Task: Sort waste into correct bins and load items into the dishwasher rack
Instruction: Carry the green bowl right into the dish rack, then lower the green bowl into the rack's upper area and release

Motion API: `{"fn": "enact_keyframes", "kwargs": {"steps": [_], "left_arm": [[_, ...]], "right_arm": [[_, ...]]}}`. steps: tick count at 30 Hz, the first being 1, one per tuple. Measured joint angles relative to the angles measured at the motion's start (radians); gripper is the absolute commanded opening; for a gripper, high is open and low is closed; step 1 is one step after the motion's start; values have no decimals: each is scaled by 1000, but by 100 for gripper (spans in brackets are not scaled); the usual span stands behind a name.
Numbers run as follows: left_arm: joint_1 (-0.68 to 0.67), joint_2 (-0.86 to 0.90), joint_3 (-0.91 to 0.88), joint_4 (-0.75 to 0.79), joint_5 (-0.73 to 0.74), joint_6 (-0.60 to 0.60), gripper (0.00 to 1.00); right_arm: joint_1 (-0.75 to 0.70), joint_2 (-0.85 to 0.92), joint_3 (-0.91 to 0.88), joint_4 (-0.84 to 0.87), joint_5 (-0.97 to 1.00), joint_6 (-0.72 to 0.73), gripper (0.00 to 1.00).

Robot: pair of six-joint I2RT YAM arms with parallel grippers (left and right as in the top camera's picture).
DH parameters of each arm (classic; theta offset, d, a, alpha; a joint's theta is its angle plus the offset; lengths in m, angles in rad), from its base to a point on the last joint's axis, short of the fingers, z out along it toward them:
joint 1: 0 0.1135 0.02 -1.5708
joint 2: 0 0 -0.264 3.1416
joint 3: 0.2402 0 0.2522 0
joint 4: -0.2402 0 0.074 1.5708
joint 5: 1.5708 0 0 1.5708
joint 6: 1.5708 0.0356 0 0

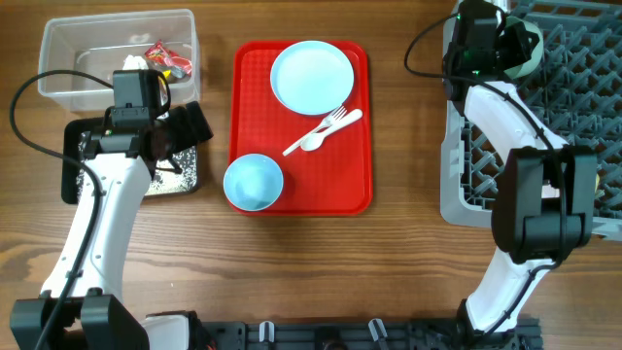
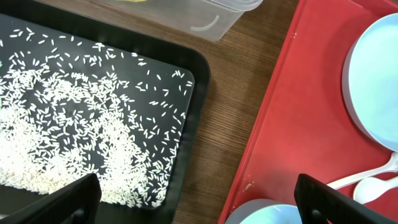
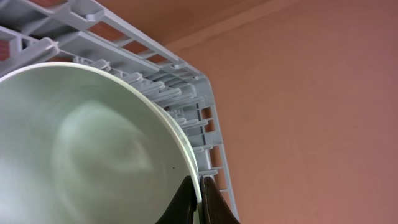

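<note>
My left gripper [image 1: 190, 126] [image 2: 199, 200] is open and empty, above the right side of the black tray [image 1: 72, 167] [image 2: 196, 68] holding rice grains [image 2: 74, 124]. The clear tub [image 1: 68, 49] holds red and yellow wrappers [image 1: 167, 60] and a white tissue [image 1: 133, 63]. A pale blue plate [image 1: 312, 76], a bowl [image 1: 254, 181], a fork [image 1: 330, 122] and a spoon [image 1: 321, 139] lie on the red tray. My right gripper [image 1: 501, 49] [image 3: 200, 199] is shut on the rim of a second pale bowl [image 3: 93, 143] over the grey rack [image 1: 583, 97]. No cups are in view.
The rack's left wall [image 1: 453, 165] stands close to the right arm. The red tray's left rim [image 2: 261, 143] lies just right of a strip of bare wood [image 2: 236, 93]. The clear tub's corner [image 2: 208, 15] shows at the top of the left wrist view.
</note>
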Motion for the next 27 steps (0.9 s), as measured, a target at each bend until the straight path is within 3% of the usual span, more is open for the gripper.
{"fn": "enact_keyframes", "kwargs": {"steps": [10, 12, 18, 27], "left_arm": [[0, 0, 0, 0, 0, 0, 100], [0, 0, 0, 0, 0, 0, 100], [0, 0, 0, 0, 0, 0, 100], [0, 0, 0, 0, 0, 0, 100]], "right_arm": [[0, 18, 0, 29, 39, -27, 5], [0, 18, 0, 29, 43, -27, 12], [19, 30, 0, 29, 56, -35, 45], [121, 31, 0, 30, 56, -34, 54]]}}
